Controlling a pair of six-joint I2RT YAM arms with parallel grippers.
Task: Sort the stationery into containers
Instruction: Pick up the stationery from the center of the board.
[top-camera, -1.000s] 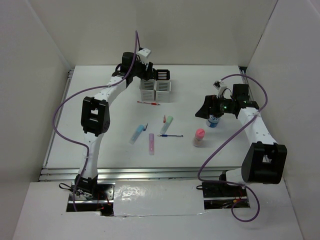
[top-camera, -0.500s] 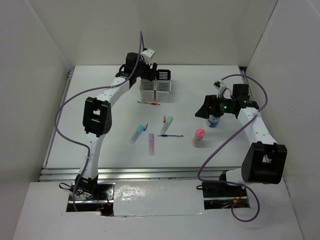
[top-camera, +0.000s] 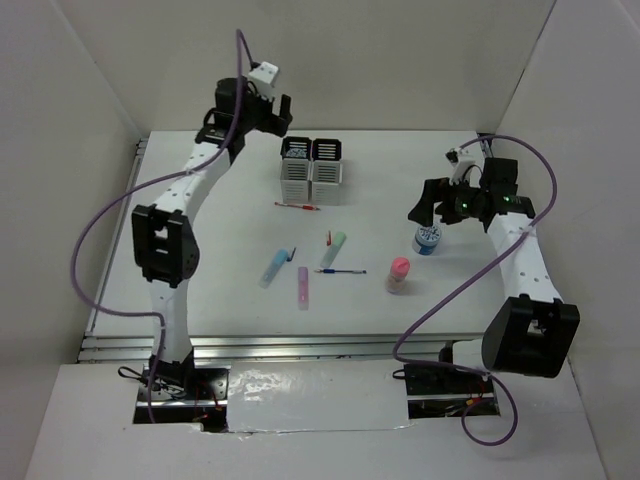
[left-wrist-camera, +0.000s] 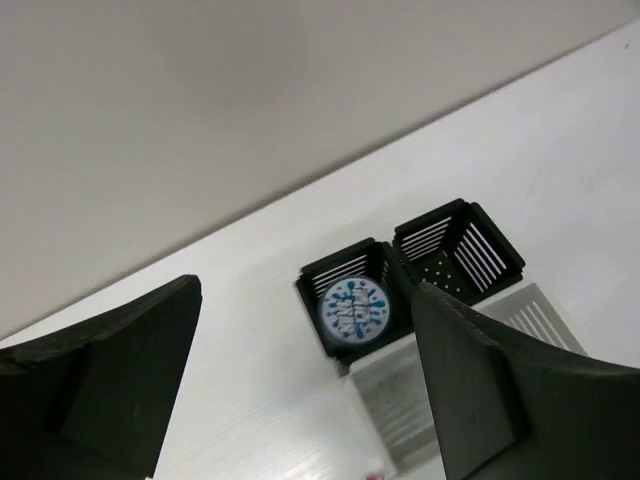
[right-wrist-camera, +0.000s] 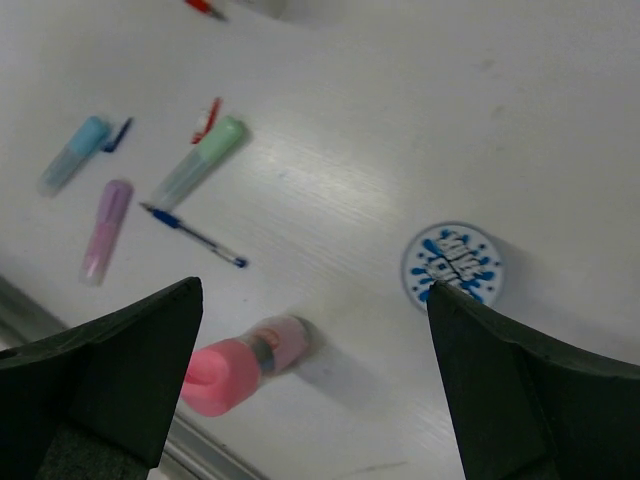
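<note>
The containers (top-camera: 313, 171) are a 2x2 block of slotted cups at the back of the table, black behind and white in front. A blue-patterned round roll (left-wrist-camera: 352, 308) lies in the back-left black cup (left-wrist-camera: 330, 272). My left gripper (top-camera: 272, 115) hangs open and empty, above and to the left of the block. My right gripper (top-camera: 428, 205) is open above a second blue roll (top-camera: 428, 238), which rests on the table (right-wrist-camera: 452, 265). A pink-capped tube (top-camera: 398, 273) stands mid-table. The green stick (top-camera: 334, 249), blue stick (top-camera: 273, 267), purple stick (top-camera: 303, 287), blue pen (top-camera: 340, 270) and red pen (top-camera: 297, 206) lie loose on the table.
White walls close in the table on three sides. A small red piece (right-wrist-camera: 206, 119) lies beside the green stick (right-wrist-camera: 198, 162). Purple cables loop off both arms. A metal rail runs along the near table edge (top-camera: 300, 345).
My left gripper has opened wider, then lifted and drawn back to the left from above the containers; a blue roll now shows in the back-left cup. My right gripper still hovers above the other roll.
</note>
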